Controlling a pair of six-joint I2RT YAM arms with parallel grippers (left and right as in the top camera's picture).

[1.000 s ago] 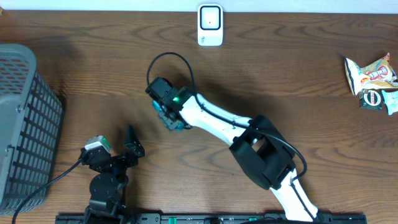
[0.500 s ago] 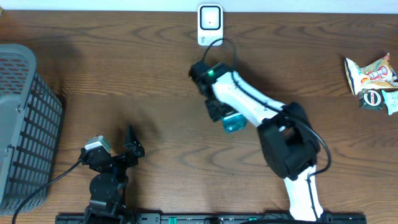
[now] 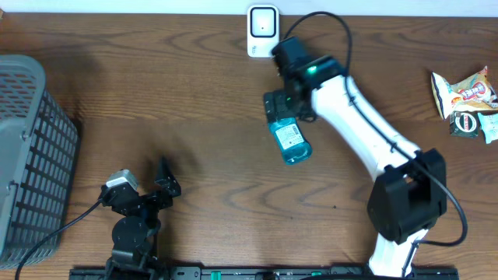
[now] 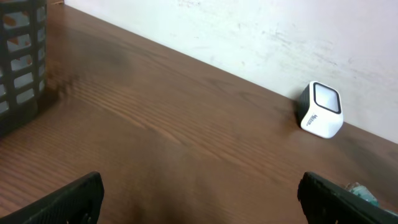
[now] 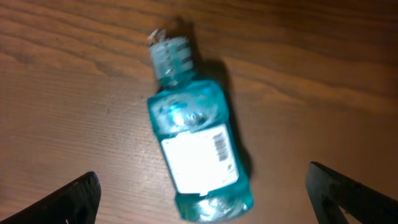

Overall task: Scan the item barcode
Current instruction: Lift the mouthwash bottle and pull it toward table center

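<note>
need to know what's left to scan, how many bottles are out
1. The blue bottle lies label-up on the table, near the white scanner. The basket at the left could hide more; its inside isn't visible.

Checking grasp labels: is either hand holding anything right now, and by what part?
Nothing is held. The right hand is open above the blue bottle, which lies on the table; the left hand is open and empty.

You're looking at a see-through teal bottle (image 5: 183, 115) with a white label (image 5: 193, 163) carrying a black-striped barcode (image 5: 219, 144), a dark brown wood-grained table (image 3: 156, 101), a white scanner (image 3: 263, 31) and a grey gridded basket (image 3: 31, 155).
</note>
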